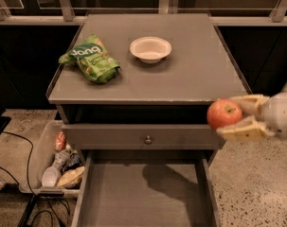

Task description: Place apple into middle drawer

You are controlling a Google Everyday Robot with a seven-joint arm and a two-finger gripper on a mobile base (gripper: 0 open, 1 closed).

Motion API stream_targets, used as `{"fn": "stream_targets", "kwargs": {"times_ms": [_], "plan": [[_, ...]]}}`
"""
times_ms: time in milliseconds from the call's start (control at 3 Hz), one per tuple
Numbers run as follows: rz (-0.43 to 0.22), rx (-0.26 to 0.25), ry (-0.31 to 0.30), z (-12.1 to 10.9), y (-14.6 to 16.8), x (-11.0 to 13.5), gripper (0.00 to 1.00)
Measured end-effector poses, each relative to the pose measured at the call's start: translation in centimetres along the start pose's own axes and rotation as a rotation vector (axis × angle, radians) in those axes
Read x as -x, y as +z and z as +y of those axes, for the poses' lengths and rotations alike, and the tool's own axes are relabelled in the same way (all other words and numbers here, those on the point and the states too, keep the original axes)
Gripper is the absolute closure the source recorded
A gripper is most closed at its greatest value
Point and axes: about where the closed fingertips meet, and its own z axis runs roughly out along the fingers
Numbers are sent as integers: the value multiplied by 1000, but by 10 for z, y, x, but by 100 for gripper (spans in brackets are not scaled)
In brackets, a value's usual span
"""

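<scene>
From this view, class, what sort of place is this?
Probably an office or lab snack corner: a grey drawer cabinet with a chip bag and white bowl on top, a bin of packaged snacks beside it. The hand holds an apple at the cabinet's right edge.

1 apple (224, 114); 1 bowl (150, 48); 1 bag (91, 58); 1 open drawer (133, 200); 1 gripper (228, 117) at right.

A red apple (224, 114) with a yellowish patch is clasped in the cream-and-white gripper (227, 117) at the right edge, beside a plain grey cabinet (200, 74) with a shadow-streaked grey middle drawer (133, 202), its top bearing a white bowl (150, 48) and a green, white-lettered chip bag (91, 59).
</scene>
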Motion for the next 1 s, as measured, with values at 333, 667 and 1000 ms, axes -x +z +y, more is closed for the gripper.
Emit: {"fn": "stream_targets", "kwargs": {"times_ms": [333,667,1000], "plan": [[33,31,26,42,22,-48,100],[82,41,45,78,54,-95,100],[98,49,58,105,95,-129,100]]}}
